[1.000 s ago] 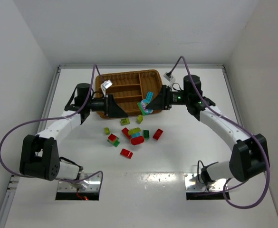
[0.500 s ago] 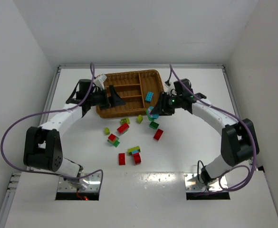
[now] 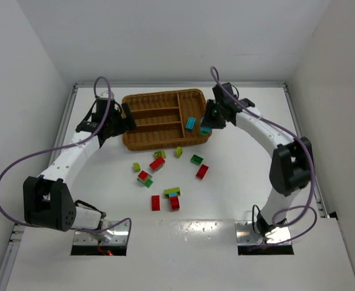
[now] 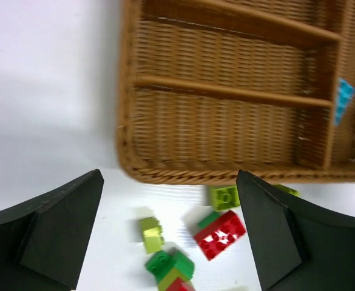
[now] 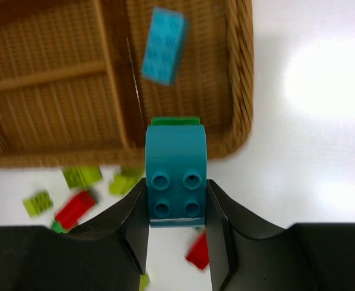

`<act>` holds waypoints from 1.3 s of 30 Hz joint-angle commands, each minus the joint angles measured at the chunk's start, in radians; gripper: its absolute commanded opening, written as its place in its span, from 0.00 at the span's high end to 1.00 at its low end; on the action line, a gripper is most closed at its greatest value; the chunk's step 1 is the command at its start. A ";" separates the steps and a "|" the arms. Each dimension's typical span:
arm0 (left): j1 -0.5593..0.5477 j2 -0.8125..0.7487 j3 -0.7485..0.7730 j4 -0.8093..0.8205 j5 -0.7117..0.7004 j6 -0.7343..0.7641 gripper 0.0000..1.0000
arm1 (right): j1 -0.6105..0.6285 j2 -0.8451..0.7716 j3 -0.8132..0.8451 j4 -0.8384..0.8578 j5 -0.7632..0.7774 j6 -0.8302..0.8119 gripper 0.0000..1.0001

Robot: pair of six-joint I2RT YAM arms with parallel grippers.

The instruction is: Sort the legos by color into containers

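Observation:
The brown wicker tray (image 3: pixel 165 93) stands at the back centre, with one cyan brick (image 3: pixel 191 123) in its right cross slot. My right gripper (image 3: pixel 206 126) is shut on a teal brick (image 5: pixel 176 176) that has a green piece on its far end, and holds it over the tray's front right rim (image 5: pixel 241 91). The cyan brick (image 5: pixel 164 45) lies just beyond. My left gripper (image 3: pixel 125 118) is open and empty at the tray's left end. Below it lie a red brick (image 4: pixel 221 233), yellow-green bricks (image 4: pixel 150 234) and a red-topped stack (image 4: pixel 171 270).
Loose bricks lie on the white table in front of the tray: yellow-green (image 3: pixel 178 151), green (image 3: pixel 196 159), red (image 3: pixel 202 171), a mixed stack (image 3: pixel 172 192) and two red ones (image 3: pixel 155 202) nearer me. White walls enclose the table at left, back and right.
My right gripper has carried the teal brick down to the tray's right end. A cyan brick still lies in the tray. My left arm has drawn back to the left.

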 commanded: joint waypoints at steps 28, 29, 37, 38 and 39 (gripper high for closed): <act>-0.086 0.088 -0.027 0.438 1.248 0.046 0.00 | -0.098 -0.248 -0.274 0.627 -1.090 0.096 0.84; -0.095 0.088 -0.028 0.467 1.249 0.027 0.00 | -0.098 -0.248 -0.274 0.627 -1.090 0.087 0.84; -0.150 0.048 -0.070 0.756 1.240 -0.178 0.00 | -0.068 -0.257 -0.265 0.607 -1.099 0.077 0.84; -0.150 0.048 -0.070 0.769 1.240 -0.204 0.00 | -0.057 -0.257 -0.265 0.607 -1.099 0.065 0.84; -0.169 0.072 -0.070 0.779 1.240 -0.218 0.00 | -0.057 -0.257 -0.265 0.607 -1.099 0.065 0.84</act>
